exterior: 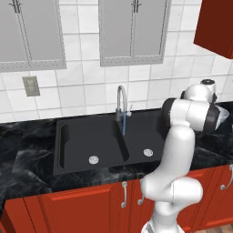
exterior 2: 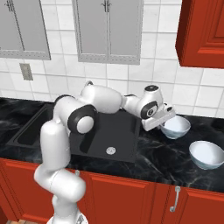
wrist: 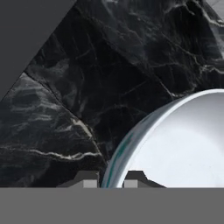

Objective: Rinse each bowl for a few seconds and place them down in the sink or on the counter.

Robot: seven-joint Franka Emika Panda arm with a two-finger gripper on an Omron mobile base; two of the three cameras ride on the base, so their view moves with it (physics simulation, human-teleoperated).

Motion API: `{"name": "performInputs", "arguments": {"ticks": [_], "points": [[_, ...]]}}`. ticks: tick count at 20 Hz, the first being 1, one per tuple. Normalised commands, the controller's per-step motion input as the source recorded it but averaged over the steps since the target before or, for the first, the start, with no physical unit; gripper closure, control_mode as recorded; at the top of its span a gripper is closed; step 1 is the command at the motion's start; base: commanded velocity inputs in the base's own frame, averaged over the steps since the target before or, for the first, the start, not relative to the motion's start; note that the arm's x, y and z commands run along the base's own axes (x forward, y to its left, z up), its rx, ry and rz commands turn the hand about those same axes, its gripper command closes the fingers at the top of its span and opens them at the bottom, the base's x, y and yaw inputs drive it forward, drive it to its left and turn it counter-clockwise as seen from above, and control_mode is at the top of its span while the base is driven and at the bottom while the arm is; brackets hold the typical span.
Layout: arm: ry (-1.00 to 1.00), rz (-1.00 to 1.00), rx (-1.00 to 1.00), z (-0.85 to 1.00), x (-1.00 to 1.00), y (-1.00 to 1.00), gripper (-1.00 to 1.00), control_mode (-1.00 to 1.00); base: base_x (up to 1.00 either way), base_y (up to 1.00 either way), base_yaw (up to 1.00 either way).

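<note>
Two glossy white bowls sit on the black marbled counter [exterior 2: 157,159] to the right of the sink [exterior 2: 124,131]. The farther bowl [exterior 2: 177,127] has my gripper [exterior 2: 166,123] at its left rim. In the hand view that bowl [wrist: 183,144] curves up from the lower right, and its rim runs between my two fingertips [wrist: 89,180], so the gripper [wrist: 111,180] is shut on the rim. The nearer bowl [exterior 2: 208,154] stands free towards the counter's front edge. From the left base view my own arm hides most of the held bowl [exterior: 224,117].
A thin blue stream of water runs from the curved silver faucet [exterior: 120,98] into the double-basin sink [exterior: 73,141]. A red wall cabinet [exterior 2: 203,33] hangs above the bowls. Tiled wall stands behind the counter [exterior: 27,150].
</note>
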Motion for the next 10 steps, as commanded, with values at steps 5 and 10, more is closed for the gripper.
{"name": "performInputs", "arguments": {"ticks": [5,10], "points": [[-0.01,0.15,-0.12,0.37,-0.35,0.66,1.00,-1.00,0.00,0.00,0.00],[0.00,0.18,-0.12,0.34,-0.39,0.46,1.00,-1.00,0.00,0.00,0.00]]}}
